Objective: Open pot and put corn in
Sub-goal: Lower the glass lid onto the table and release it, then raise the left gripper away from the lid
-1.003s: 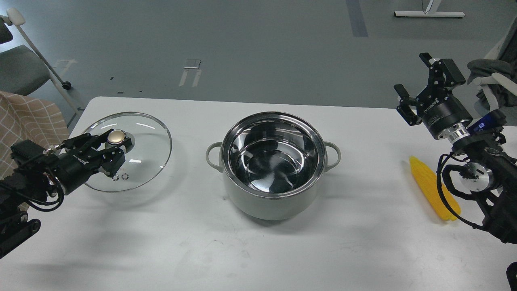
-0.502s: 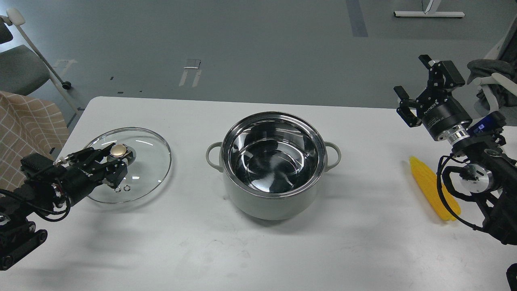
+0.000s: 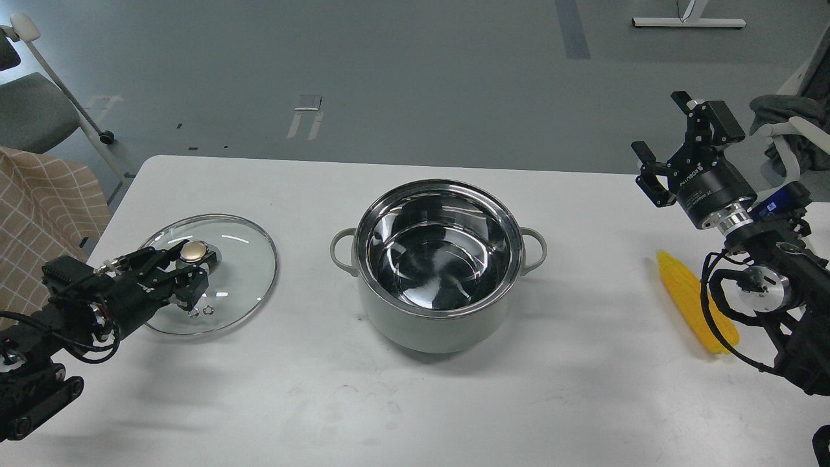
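Observation:
The pale grey-green pot stands uncovered at the table's middle, its shiny steel inside empty. The round glass lid with a gold knob lies on the table to the pot's left. My left gripper is shut around the lid's knob. The yellow corn lies on the table at the right, its near end partly hidden behind my right arm. My right gripper is open and empty, raised above the table's far right edge, beyond the corn.
The white table ends on the left near a checked cloth. A chair stands at the far left, another seat at the far right.
My left gripper has lowered the lid and drawn it slightly towards me; it now looks flat on the table. My right gripper has barely moved.

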Motion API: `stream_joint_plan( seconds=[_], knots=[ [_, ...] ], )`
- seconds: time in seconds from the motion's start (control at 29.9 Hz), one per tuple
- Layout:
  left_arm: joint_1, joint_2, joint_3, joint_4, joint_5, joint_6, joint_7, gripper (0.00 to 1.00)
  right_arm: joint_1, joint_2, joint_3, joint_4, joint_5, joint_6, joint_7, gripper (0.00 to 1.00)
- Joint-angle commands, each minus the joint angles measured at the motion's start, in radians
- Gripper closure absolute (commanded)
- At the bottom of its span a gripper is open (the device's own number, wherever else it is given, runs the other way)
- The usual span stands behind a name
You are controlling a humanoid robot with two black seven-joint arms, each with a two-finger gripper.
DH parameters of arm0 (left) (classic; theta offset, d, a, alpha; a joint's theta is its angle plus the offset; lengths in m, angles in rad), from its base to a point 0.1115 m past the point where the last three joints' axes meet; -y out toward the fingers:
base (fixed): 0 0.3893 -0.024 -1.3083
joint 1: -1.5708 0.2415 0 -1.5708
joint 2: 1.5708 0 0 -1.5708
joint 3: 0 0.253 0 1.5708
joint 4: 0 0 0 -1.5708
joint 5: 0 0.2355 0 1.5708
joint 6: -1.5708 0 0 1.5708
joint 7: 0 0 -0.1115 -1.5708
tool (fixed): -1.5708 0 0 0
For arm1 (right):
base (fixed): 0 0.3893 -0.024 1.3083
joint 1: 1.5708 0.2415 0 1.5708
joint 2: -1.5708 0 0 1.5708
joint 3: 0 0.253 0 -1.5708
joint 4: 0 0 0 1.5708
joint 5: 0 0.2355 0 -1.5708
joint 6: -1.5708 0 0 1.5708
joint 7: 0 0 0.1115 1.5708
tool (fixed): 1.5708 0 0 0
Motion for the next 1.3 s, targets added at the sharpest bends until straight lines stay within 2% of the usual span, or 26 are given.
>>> stream_joint_plan(
  seconds=[0.0,0.2,0.27,0.3,0.37,0.5,0.57,0.84,1.07,1.27],
  knots=[
    [0.001,-0.011,0.000,0.006,-0.006,0.000,0.000,0.54,0.000,-0.004,0.000,0.000,0.000,0.001,0.000,0.00],
    [0.007,-0.016,0.000,0.018,-0.011,0.000,0.000,0.46,-0.001,-0.002,0.000,0.002,0.000,-0.001,0.000,0.00],
    [0.007,-0.016,0.000,0.018,-0.012,0.000,0.000,0.40,-0.001,-0.004,0.000,0.002,0.000,0.001,0.000,0.00],
    [0.007,-0.016,0.000,0.018,-0.012,0.000,0.000,0.30,-0.003,-0.004,0.000,0.002,0.000,-0.001,0.000,0.00],
    [0.007,-0.016,0.000,0.018,-0.017,0.000,0.000,0.19,-0.003,-0.002,0.000,0.002,0.000,0.001,0.000,0.00],
    [0.005,-0.014,0.000,0.018,-0.029,0.000,0.000,0.08,-0.001,-0.004,0.000,0.002,0.000,0.001,0.000,0.00],
    [0.001,-0.014,-0.002,0.015,-0.032,0.000,0.000,0.05,-0.001,-0.007,0.000,0.003,0.000,0.001,0.000,0.00],
    [-0.026,0.012,-0.003,-0.011,-0.133,0.000,0.000,0.03,-0.001,-0.011,0.000,0.011,0.000,0.001,0.000,0.00],
    [-0.153,0.113,-0.014,-0.136,-0.230,-0.004,0.000,0.03,0.016,-0.071,-0.001,0.072,-0.003,0.002,0.000,0.00],
    [-0.314,0.113,-0.015,-0.172,-0.447,-0.176,0.000,0.03,0.071,-0.156,-0.005,0.080,-0.037,0.001,0.000,0.00]
  ],
)
